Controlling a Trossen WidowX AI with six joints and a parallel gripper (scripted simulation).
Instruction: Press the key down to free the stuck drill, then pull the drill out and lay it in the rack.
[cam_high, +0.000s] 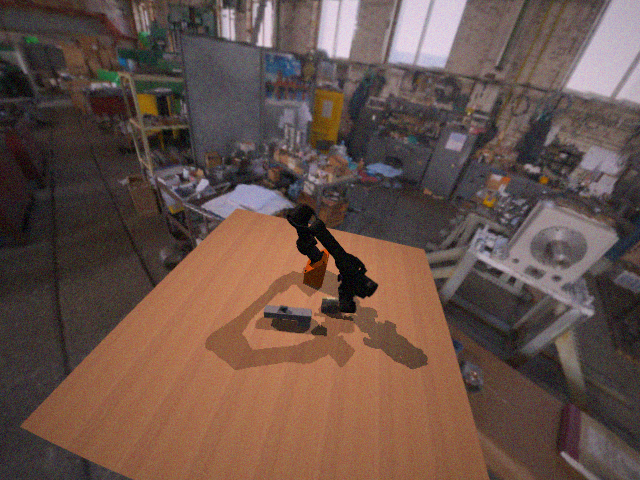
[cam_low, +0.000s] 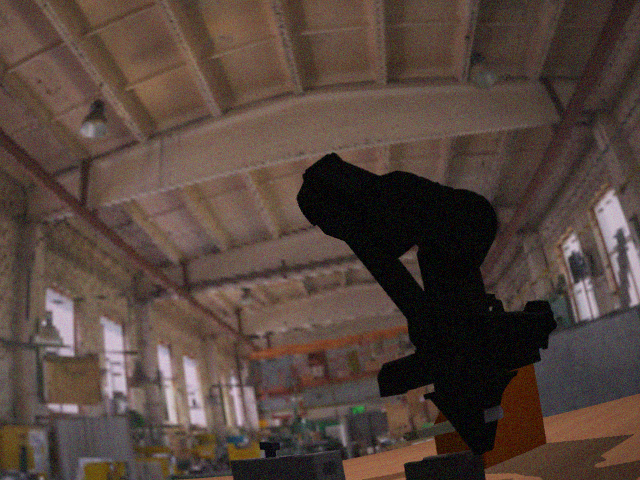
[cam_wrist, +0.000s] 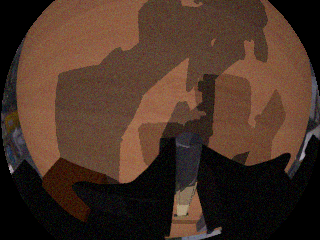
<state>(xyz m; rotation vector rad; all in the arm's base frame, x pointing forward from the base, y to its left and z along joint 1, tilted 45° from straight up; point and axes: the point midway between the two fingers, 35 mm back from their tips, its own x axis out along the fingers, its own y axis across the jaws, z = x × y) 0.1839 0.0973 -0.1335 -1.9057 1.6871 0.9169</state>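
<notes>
Nearby, the pincer (cam_high: 345, 305) grips the thin drill (cam_wrist: 188, 160) between orange block (cam_high: 315, 269) and grey rack (cam_high: 287, 312).

One orange block (cam_high: 315, 269), two dark grey blocks (cam_high: 287, 312) (cam_high: 331, 305) and one black robot arm (cam_high: 330, 248) occupy one wooden tabletop (cam_high: 206, 403).
</notes>
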